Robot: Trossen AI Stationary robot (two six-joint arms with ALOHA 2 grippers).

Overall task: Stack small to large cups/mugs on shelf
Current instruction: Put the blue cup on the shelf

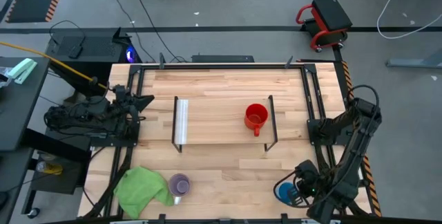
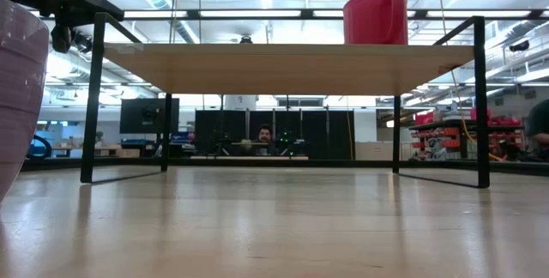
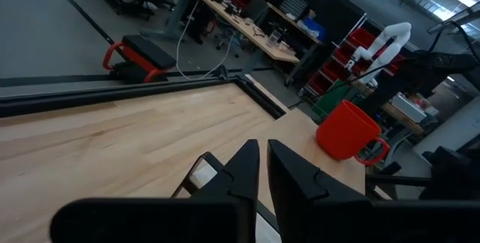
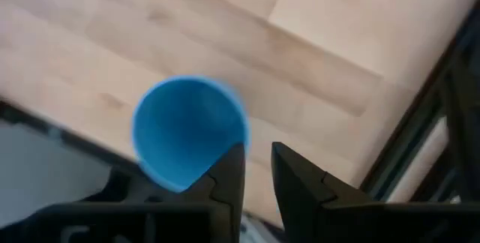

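The red mug (image 1: 255, 117) stands upright on the right end of the shelf (image 1: 221, 124); it also shows in the low view (image 2: 376, 16) and the left wrist view (image 3: 346, 130). The pale purple mug (image 1: 179, 184) stands on the table at the front, close to the low camera (image 2: 17, 98). The blue cup (image 1: 285, 193) stands mouth up on the table at the front right (image 4: 189, 130). My right gripper (image 4: 257, 160) hovers just beside and above the cup, fingers nearly together and nothing between them. My left gripper (image 3: 262, 164) waits shut at the table's left (image 1: 146, 101).
A green cloth (image 1: 141, 189) lies at the front left, next to the purple mug. The shelf has black end frames and a white strip (image 1: 181, 122) at its left end. Bare board lies between the strip and the red mug. Black rails (image 1: 324, 106) run along the table's sides.
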